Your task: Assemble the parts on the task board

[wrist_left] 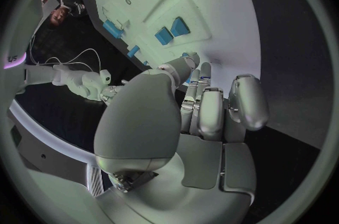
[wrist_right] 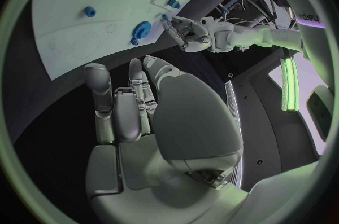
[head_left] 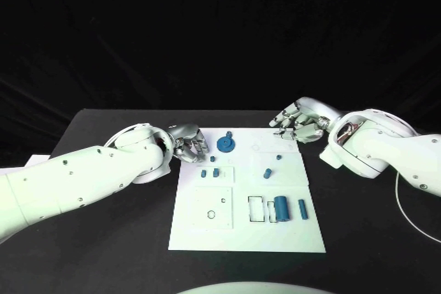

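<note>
While the white task board [head_left: 246, 233] lies flat mid-table, both hands hang at its far corners w/ nothing between them and the parts. Left hand [head_left: 188, 143] sits at the far-left edge of the board, fingers curled in, holding nothing that I can see. Right hand [head_left: 299, 122] is by the far-right corner, fingers bent and loosely spread, also holding nothing. Blue parts counted in the head view, approx eight: one round disc [head_left: 225, 143] at the far end near the left hand; one tiny piece [head_left: 212, 159] just below it; two small blocks [head_left: 209, 173] side by side; one peg [head_left: 267, 173] and one dot [head_left: 278, 157] right of centre; one fat cylinder [head_left: 282, 208] w/ one slim bar [head_left: 303, 209] beside it, near the right edge. Table [head_left: 110, 243] is black, backdrop dark cloth.
</note>
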